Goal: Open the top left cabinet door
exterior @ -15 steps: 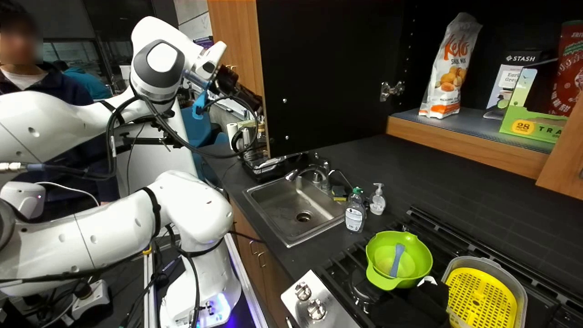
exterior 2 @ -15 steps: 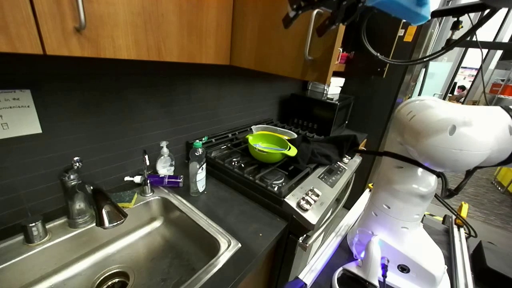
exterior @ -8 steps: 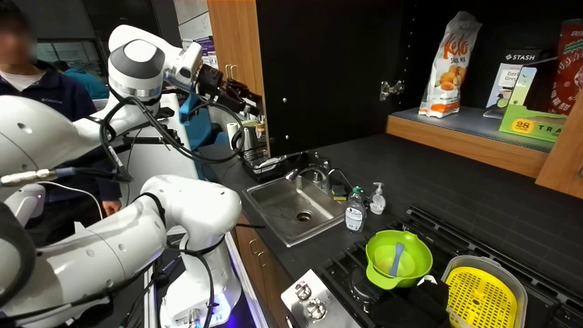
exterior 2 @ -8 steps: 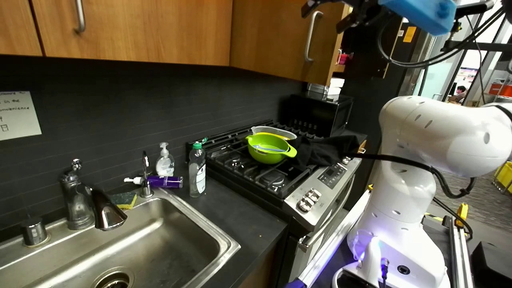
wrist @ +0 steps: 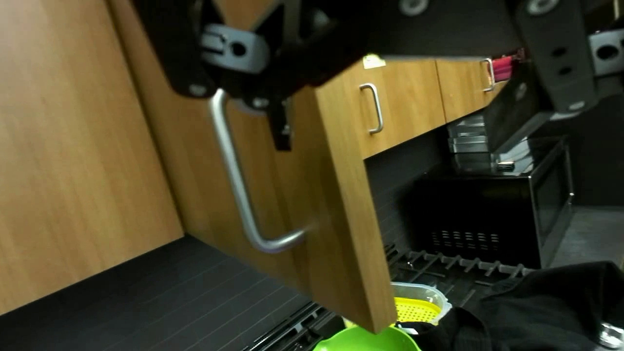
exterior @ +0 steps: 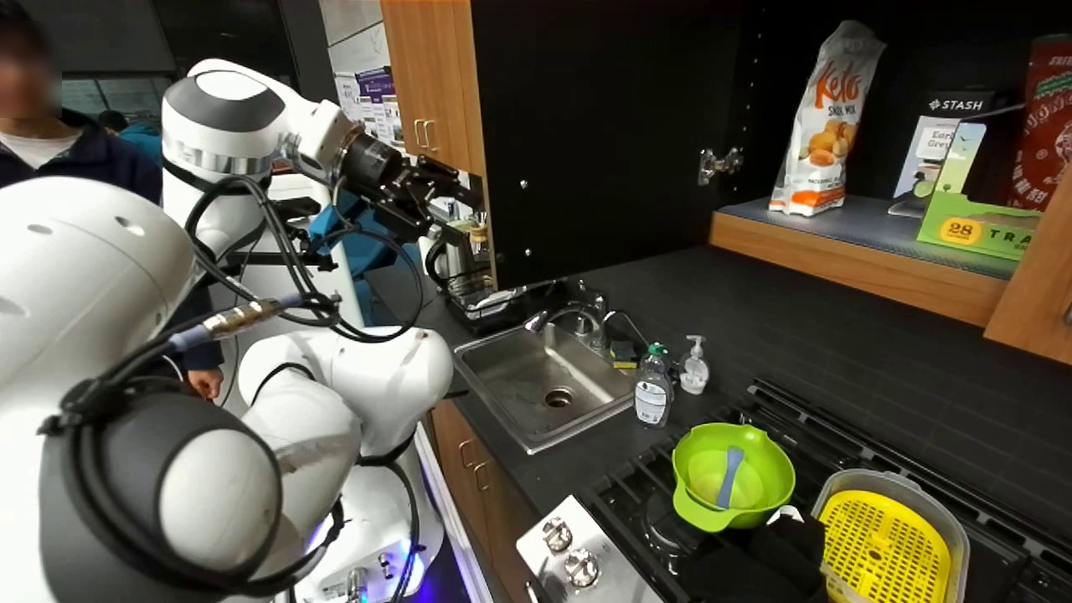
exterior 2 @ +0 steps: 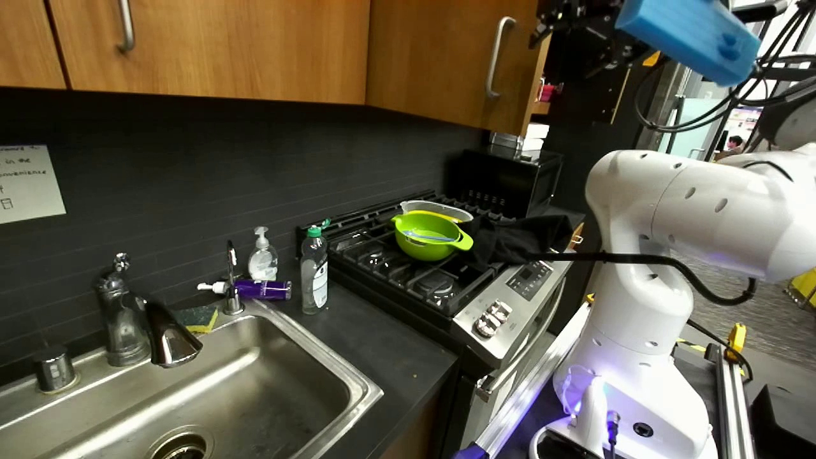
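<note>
The top left cabinet door stands swung out. Its wood-grain front (exterior 2: 433, 64) and silver bar handle (exterior 2: 496, 57) show in an exterior view; its dark inner face (exterior: 603, 142) shows in an exterior view. In the wrist view the door (wrist: 331, 273) and handle (wrist: 239, 180) fill the left and middle. My gripper (wrist: 390, 146) is open, fingers wide apart and nothing between them that I can see held. In the wrist view one finger overlaps the door front beside the handle; the other is past the free edge. My gripper (exterior: 448, 209) is also near that edge in both exterior views (exterior 2: 566, 56).
The open shelf (exterior: 871, 260) holds a snack bag (exterior: 829, 126) and boxes. Below are a stove (exterior 2: 446, 306) with a green bowl (exterior 2: 427, 236), a sink (exterior 2: 366, 389), a soap bottle (exterior 2: 314, 274) and a microwave (exterior 2: 510, 185). A person (exterior: 84, 167) stands behind the arm.
My gripper has backed away from the handle past the door's free edge and turned. The arm's elbow has swung across. The door looks unmoved.
</note>
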